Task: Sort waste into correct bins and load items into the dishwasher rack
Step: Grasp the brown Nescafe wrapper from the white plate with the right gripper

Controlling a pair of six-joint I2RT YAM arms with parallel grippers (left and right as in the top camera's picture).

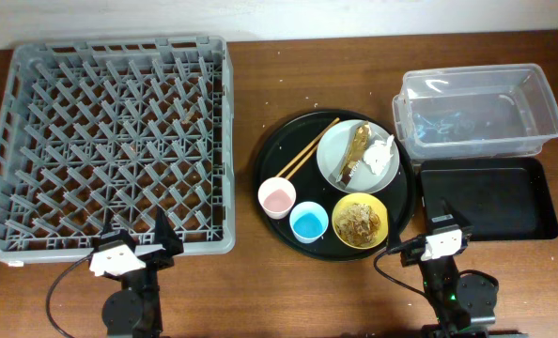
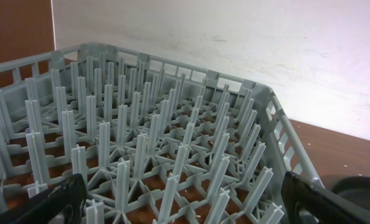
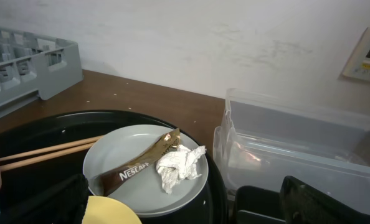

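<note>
As both arms stand at the near edge of the brown wooden table (image 1: 251,291), the left gripper (image 2: 185,208) looks over the large square grey plastic dishwasher rack (image 1: 110,141), which fills the table's left side. Its two dark fingers (image 2: 54,199) show at the bottom corners of the wrist view, spread wide, with nothing held between them. The right gripper (image 3: 182,205) is likewise spread wide and holds nothing — it faces the large round black tray (image 1: 284,155) at the table's centre. All the items rest on that tray. The pale grey round plate (image 1: 331,160) sits at its rear right, carrying the thin golden-brown scrap (image 1: 357,150), a sachet printed NESCAFE, and the crumpled white tissue (image 1: 382,155), which touches the scrap's right side. The wooden chopsticks (image 1: 307,148) lie diagonally on the tray, one end at the plate's left rim. Along the tray's front edge stand the small pink cup (image 1: 277,197), the small blue cup (image 1: 308,222) just beside it, and the yellow bowl (image 1: 338,218), which holds the beige-brown clump of noodle-like leftovers (image 1: 360,222). Just beside the round tray on its right, the clear plastic rectangular tub (image 1: 542,94) sits at the rear — the shallow black rectangular tray (image 1: 486,202) lies just in front of it, near the right gripper.
</note>
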